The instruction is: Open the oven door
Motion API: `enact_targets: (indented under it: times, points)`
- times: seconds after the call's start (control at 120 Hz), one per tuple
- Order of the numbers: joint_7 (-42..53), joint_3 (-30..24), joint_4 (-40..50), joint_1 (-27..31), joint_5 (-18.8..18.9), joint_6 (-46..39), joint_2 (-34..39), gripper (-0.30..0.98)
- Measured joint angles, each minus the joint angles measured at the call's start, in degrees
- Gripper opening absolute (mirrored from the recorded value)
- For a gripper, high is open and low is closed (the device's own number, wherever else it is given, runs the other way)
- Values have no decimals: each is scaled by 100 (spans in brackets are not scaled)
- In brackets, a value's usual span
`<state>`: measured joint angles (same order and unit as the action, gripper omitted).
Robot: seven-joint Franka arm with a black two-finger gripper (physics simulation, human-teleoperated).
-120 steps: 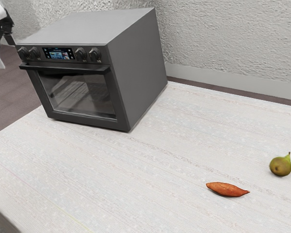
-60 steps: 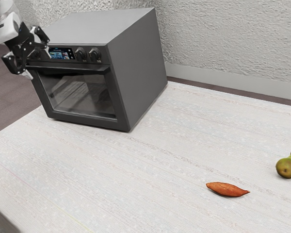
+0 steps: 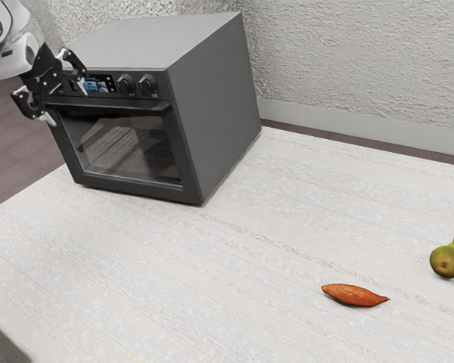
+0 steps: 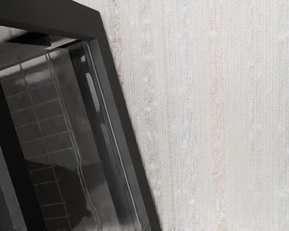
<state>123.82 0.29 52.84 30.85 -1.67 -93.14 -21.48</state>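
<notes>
My gripper [image 3: 66, 105] is at the exterior view's upper left, by the left end of the oven's handle, its two fingers spread apart. The dark handle bar [image 3: 125, 108] runs along the door's top edge, partly behind the fingers at that end. Below it, the oven door [image 3: 129, 147] stands closed on the dark grey oven [image 3: 216, 106]. Whether a finger touches the bar cannot be told. In the wrist view, the door's glass [image 4: 53, 120] shows rack wires behind it, and the dark handle bar [image 4: 12, 159] crosses in front of the glass.
An orange sweet potato [image 3: 355, 295] lies on the pale table [image 3: 234, 257], with a green pear [image 3: 446, 261] beyond it near the exterior view's right edge. Knobs [image 3: 147, 84] and a display line the oven's top front. A textured wall rises behind.
From the exterior view's left edge, my gripper has come rightward to the handle's left end, moving only slightly over the last half second. The pear has shifted a little to the right.
</notes>
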Motion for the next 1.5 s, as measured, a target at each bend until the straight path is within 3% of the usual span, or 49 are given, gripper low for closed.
enact_targets:
  times: [0.158, 0.433, 0.9, 1.367, 1.5]
  points:
    - [58, -51, 0, -8, 281, -243, -83, 68]
    - [38, -51, 1, -9, 395, -682, -207, 68]
    - [-796, -81, 9, -51, 1161, -916, -219, 68]
    - [-1257, -322, 9, 152, 892, -996, -369, 68]
    - [-1348, -293, 77, 46, 1062, -1012, -327, 68]
